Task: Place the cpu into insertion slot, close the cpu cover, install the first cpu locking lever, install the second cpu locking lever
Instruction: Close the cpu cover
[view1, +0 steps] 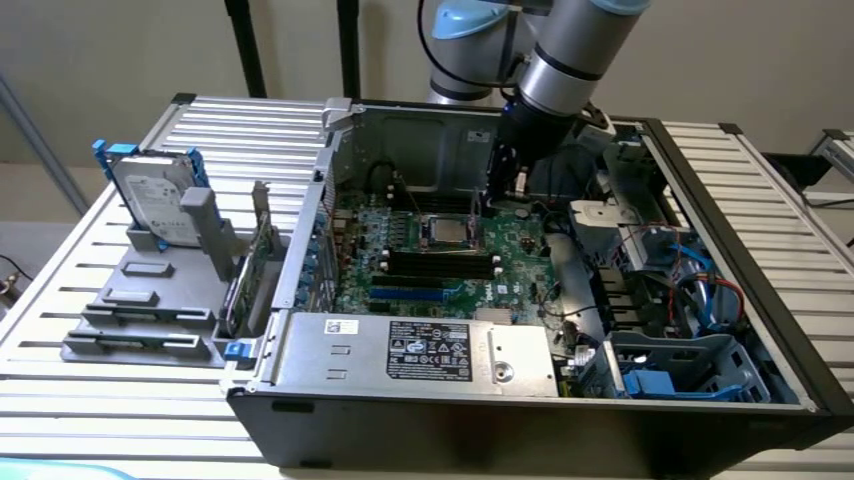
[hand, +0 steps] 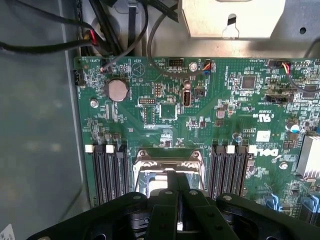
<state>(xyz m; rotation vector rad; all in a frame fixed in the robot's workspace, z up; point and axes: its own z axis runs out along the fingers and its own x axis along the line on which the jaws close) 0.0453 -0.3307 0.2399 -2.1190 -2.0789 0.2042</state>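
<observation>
- Inside the open computer case (view1: 747, 300), on the slatted metal table (view1: 80, 420), the arm reaches down from the far side to the green motherboard (view1: 514, 265).
- The gripper (view1: 503, 205) hangs low over the board, just beside the insertion slot (view1: 422, 232) on the exterior view's right.
- In the wrist view the gripper (hand: 177, 192) has its two black fingers (hand: 170, 200) pressed together, with nothing visible between them; their tips lie over the edge of the insertion slot (hand: 137, 175).
- The cpu (view1: 449, 233) sits in the slot, its silver-grey top facing up; in the wrist view part of the cpu (hand: 155, 184) shows beside the fingers.
- The cpu cover (hand: 167, 159), a silvery frame, stands open at the side of the slot; in the exterior view the cpu cover (view1: 447, 217) shows as a thin upright piece beside the gripper.
- How the locking levers stand I cannot tell.
- Black memory slots (hand: 107, 175) flank the socket on both sides, and a round coin battery (hand: 116, 90) sits further up the motherboard (hand: 220, 100).
- A grey power supply (view1: 414, 350) fills the case's near edge.
- A hard drive (view1: 154, 200) stands on a grey rack outside the case, at the exterior view's left.
</observation>
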